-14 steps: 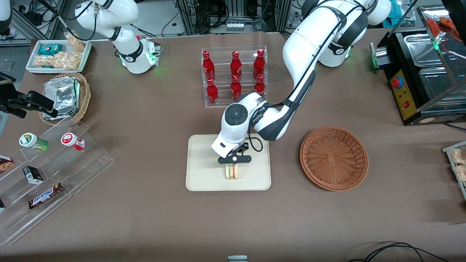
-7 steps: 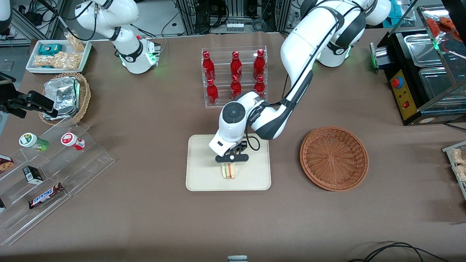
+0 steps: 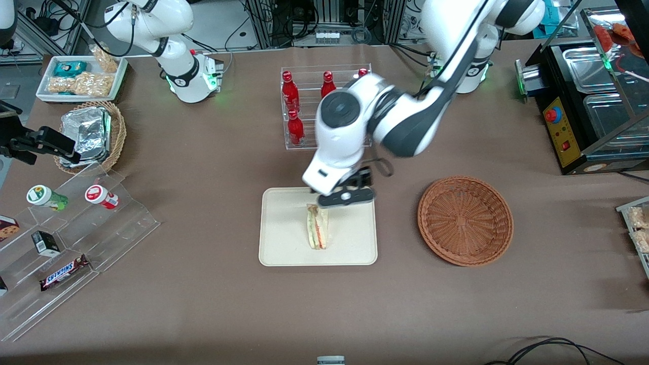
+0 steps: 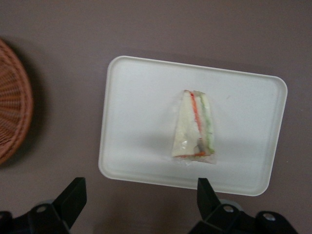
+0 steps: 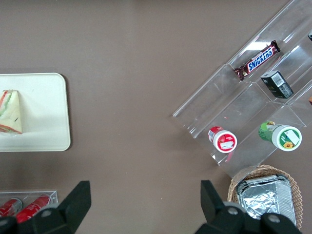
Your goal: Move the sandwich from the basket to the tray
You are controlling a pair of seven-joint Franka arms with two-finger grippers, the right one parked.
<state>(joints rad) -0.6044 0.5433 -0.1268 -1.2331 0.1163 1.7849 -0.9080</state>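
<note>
The sandwich (image 3: pixel 317 227) lies flat on the tray (image 3: pixel 284 238), free of any grip, its pointed end turned toward the front camera and its green and orange-red filling showing along one edge. The gripper (image 3: pixel 346 198) hangs above the tray's edge farther from the front camera, nearer the sandwich's wide end, with its jaws spread wide and holding nothing; in the left wrist view the two fingers (image 4: pixel 72 199) stand well apart with the sandwich (image 4: pixel 194 127) and tray (image 4: pixel 136 107) beyond them. The basket (image 3: pixel 465 220) sits empty beside the tray, toward the working arm's end of the table (image 3: pixel 203 294), which is covered in a plain brown cloth. Farther from the camera than the tray stands a clear rack of red bottles (image 3: pixel 294 109), partly hidden by the arm. Toward the parked arm's end are a clear stepped stand (image 3: pixel 76 243) with small snacks, a smaller basket of foil packs (image 3: pixel 90 134), and a white bin of snacks (image 3: pixel 81 77). A black machine (image 3: pixel 588 106) stands at the working arm's end.
</note>
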